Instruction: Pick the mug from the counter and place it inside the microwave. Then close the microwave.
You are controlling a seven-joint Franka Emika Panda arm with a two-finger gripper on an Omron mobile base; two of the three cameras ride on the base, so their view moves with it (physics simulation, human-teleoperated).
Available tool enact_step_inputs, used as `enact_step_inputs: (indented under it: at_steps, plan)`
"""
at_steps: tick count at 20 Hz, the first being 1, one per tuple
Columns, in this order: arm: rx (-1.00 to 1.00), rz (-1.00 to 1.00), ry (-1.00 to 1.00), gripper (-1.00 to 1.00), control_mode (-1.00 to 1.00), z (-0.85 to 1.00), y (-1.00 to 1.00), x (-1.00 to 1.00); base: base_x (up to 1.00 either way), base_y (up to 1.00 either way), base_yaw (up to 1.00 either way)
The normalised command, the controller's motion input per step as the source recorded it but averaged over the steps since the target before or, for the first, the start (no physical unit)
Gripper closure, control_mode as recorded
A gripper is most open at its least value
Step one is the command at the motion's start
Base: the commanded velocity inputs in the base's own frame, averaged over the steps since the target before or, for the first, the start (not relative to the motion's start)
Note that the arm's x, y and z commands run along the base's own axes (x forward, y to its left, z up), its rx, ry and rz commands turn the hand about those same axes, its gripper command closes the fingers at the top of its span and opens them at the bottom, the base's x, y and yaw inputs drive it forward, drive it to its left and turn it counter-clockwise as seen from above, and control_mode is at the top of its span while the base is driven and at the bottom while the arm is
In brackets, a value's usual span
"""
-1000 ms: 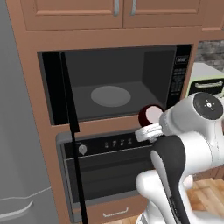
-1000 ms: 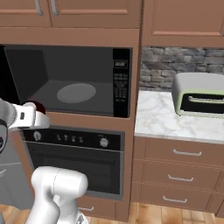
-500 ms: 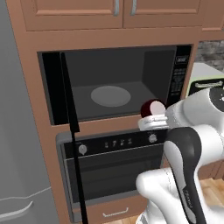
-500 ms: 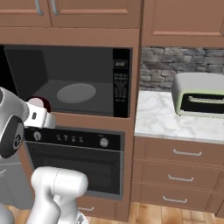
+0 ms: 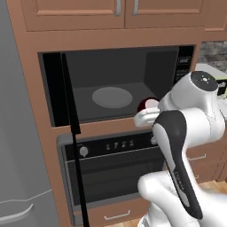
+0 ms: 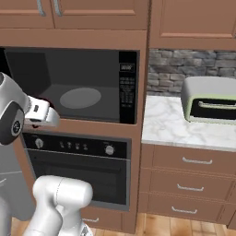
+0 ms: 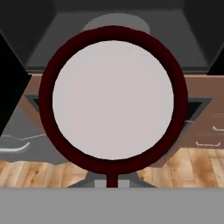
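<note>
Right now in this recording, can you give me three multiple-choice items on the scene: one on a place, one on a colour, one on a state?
1. Where is the mug?
A. On the marble counter
B. At the front of the microwave opening, carried by the arm
C. On the wood floor

2. What colour is the mug's rim?
A. Dark red
B. Pale green
C. Blue

3. What state is the microwave door in?
A. Shut
B. Removed
C. Swung open to the left

Answers:
1 B: the left base view shows it at the cavity's front edge by the wrist.
2 A: the hand view shows a maroon ring around a pale inside.
3 C: the door stands edge-on at the left, with the turntable exposed.
</note>
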Motion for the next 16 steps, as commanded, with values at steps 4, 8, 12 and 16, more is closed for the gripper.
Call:
enact_step_inputs:
  at_steps: [4, 8, 12, 16]
  plan:
    - [-0.01, 0.00, 0.00, 1.00, -1.00, -0.06, 0.00, 0.31, 0.00, 0.00, 0.00]
    - [0.00, 0.00, 0.00, 1.00, -1.00, -0.02, 0.00, 0.53, 0.00, 0.00, 0.00]
    - [0.00, 0.00, 0.00, 1.00, -1.00, -0.10, 0.00, 0.54, 0.00, 0.00, 0.00]
    - [0.00, 0.00, 0.02, 1.00, -1.00, -0.19, 0.00, 0.70, 0.00, 0.00, 0.00]
